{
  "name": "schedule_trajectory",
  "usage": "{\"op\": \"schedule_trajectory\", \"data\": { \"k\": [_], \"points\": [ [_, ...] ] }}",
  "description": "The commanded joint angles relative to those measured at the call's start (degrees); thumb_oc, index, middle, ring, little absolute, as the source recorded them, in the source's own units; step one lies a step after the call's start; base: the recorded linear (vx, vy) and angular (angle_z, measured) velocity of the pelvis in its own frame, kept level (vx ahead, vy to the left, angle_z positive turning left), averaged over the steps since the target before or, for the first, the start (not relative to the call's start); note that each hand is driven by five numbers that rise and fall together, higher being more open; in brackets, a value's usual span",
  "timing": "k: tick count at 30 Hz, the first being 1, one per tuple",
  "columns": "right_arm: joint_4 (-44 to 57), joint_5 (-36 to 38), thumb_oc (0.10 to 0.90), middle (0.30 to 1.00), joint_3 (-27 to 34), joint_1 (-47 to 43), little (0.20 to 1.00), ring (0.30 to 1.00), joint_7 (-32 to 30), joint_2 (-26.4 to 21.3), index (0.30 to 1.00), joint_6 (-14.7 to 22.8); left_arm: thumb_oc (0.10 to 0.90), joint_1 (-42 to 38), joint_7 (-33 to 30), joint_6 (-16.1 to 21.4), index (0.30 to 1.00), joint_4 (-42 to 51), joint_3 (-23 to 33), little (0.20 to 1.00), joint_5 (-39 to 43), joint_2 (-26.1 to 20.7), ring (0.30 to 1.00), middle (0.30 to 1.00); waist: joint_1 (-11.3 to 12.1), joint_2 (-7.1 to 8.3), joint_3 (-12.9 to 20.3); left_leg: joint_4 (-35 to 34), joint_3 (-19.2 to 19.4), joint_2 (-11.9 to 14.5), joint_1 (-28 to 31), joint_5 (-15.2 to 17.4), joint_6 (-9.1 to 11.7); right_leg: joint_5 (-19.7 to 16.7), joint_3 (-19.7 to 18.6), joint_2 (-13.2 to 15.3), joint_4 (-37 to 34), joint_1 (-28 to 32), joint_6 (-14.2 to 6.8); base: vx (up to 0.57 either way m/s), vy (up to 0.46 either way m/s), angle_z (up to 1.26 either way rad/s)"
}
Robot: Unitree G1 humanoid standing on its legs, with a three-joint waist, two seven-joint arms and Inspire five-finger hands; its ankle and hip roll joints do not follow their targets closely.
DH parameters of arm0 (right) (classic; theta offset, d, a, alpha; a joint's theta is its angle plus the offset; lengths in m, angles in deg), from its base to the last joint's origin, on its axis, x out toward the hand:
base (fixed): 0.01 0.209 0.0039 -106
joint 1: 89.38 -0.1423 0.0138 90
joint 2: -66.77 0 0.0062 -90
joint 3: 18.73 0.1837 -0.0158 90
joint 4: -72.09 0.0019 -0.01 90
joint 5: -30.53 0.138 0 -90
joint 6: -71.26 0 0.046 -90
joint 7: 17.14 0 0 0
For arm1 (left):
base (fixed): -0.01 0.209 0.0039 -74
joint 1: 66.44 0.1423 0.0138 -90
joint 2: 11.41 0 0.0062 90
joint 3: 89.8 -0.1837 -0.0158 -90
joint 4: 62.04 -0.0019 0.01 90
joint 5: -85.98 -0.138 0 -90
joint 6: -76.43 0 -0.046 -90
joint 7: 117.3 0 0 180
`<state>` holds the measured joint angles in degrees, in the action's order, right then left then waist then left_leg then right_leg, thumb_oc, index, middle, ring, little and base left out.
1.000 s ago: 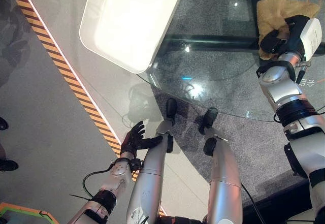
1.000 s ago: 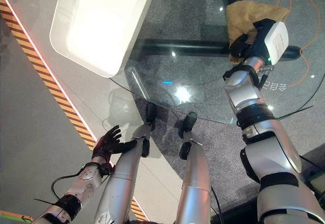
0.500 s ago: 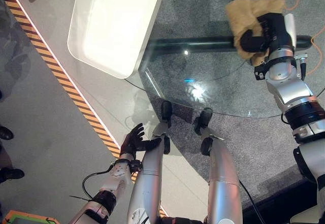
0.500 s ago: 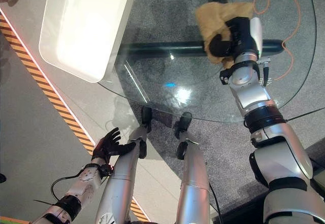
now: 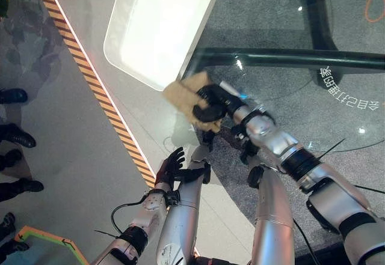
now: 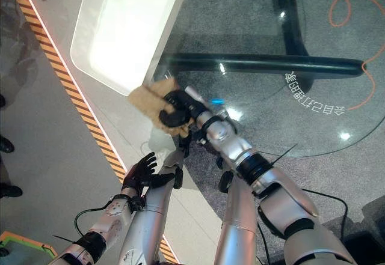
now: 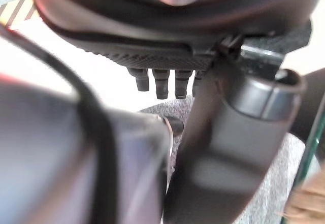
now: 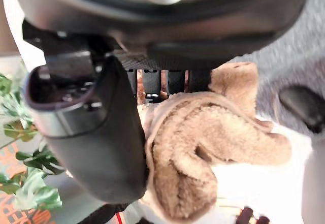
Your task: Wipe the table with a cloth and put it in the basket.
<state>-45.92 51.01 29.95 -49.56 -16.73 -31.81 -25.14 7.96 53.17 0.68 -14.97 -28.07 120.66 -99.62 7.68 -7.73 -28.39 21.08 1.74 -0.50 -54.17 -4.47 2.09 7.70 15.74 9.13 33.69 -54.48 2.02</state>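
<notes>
Now the right hand [image 5: 210, 110] is gripping the tan cloth [image 5: 183, 94] in curled fingers at the near left rim of the glass surface [image 5: 289, 103], the cloth trailing out toward the white basket [image 5: 159, 27] just beyond, probably already off the glass. A second ago it was wiping at the far right. The left hand [image 5: 170, 167] is hanging open low beside the legs.
</notes>
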Motion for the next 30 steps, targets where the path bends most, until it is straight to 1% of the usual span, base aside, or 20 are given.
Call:
{"op": "schedule_trajectory", "data": {
  "k": [1, 4, 14, 20, 23, 26, 30],
  "points": [
    [6.49, 2.66, 0.1, 0.3, 0.8, 0.36, 0.2, 0.3, 2.86, -0.57, 0.3, 0.84, 0.8, 4.83, -0.35, 0.05, 0.9, -0.14, -0.96, 0.9, -1.29, -2.05, 0.9, 0.9, 0.28, 1.29, -1.4, 3.71, 4.33, -3.06, 2.56, 7.54, -3.38, -5.99, -2.67, -0.97, -6.34, 0.47, -5.05, -0.01, 0.009, 0.06],
    [6.7, 2.96, 0.1, 0.3, 0.68, 0.95, 0.2, 0.3, 3.0, -0.71, 0.3, 0.46, 0.8, 4.63, -0.37, 0.26, 0.9, -0.18, -0.98, 0.9, -1.05, -2.24, 0.9, 0.9, 0.16, 1.38, -1.4, 3.59, 4.42, -3.05, 2.78, 7.47, -3.41, -6.15, -2.68, -0.96, -6.45, 0.61, -5.1, 0.0, 0.001, 0.01],
    [6.5, 3.33, 0.1, 0.3, 1.27, 2.21, 0.2, 0.3, 3.24, -1.61, 0.3, 1.97, 0.8, 4.95, -0.61, 0.47, 0.9, -0.69, -0.56, 0.9, -1.01, -2.34, 0.9, 0.9, -0.17, 1.4, -1.4, 3.67, 4.48, -2.95, 3.39, 7.61, -3.52, -6.18, -2.96, -1.03, -6.14, 0.89, -4.99, 0.0, 0.0, 0.0],
    [7.31, 3.55, 0.1, 0.3, 1.43, 2.59, 0.2, 0.3, 5.41, -1.94, 0.3, 2.19, 0.8, 5.17, -0.31, 0.91, 0.9, -0.62, -0.12, 0.9, -0.93, -2.47, 0.9, 0.9, -0.3, 1.53, -1.4, 3.47, 4.46, -2.87, 4.11, 7.61, -3.52, -6.05, -3.04, -1.19, -6.17, 1.54, -4.91, 0.0, 0.0, 0.0],
    [9.34, 4.11, 0.1, 0.3, 1.4, 3.48, 0.2, 0.3, 6.74, -1.55, 0.3, 2.08, 0.8, 5.4, -0.39, 1.73, 0.9, -0.59, 0.23, 0.9, -0.33, -2.48, 0.9, 0.9, -0.45, 1.74, -1.4, 3.16, 4.44, -2.83, 4.94, 7.53, -3.47, -5.97, -3.05, -1.29, -6.27, 2.36, -4.9, 0.0, 0.0, 0.0],
    [11.16, 4.84, 0.1, 0.3, 1.49, 4.58, 0.2, 0.3, 7.37, -1.33, 0.3, 2.32, 0.8, 5.79, -0.46, 3.23, 0.9, -0.2, 1.06, 0.9, 1.7, -2.63, 0.9, 0.9, -0.58, 1.97, -1.4, 2.96, 4.41, -2.75, 5.85, 7.5, -3.44, -5.86, -3.1, -1.42, -6.27, 3.22, -4.87, 0.0, 0.0, 0.0],
    [13.67, 6.13, 0.1, 0.3, 1.66, 6.26, 0.2, 0.3, 8.11, -1.55, 0.3, 3.27, 0.8, 6.4, 0.94, 5.72, 0.9, 0.76, 3.34, 0.9, 8.24, -2.55, 0.9, 0.9, -0.77, 2.51, -1.4, 2.59, 4.42, -2.62, 7.46, 7.57, -3.38, -5.68, -3.03, -1.54, -6.45, 4.86, -4.88, -0.01, -0.017, 0.0]
  ]
}}
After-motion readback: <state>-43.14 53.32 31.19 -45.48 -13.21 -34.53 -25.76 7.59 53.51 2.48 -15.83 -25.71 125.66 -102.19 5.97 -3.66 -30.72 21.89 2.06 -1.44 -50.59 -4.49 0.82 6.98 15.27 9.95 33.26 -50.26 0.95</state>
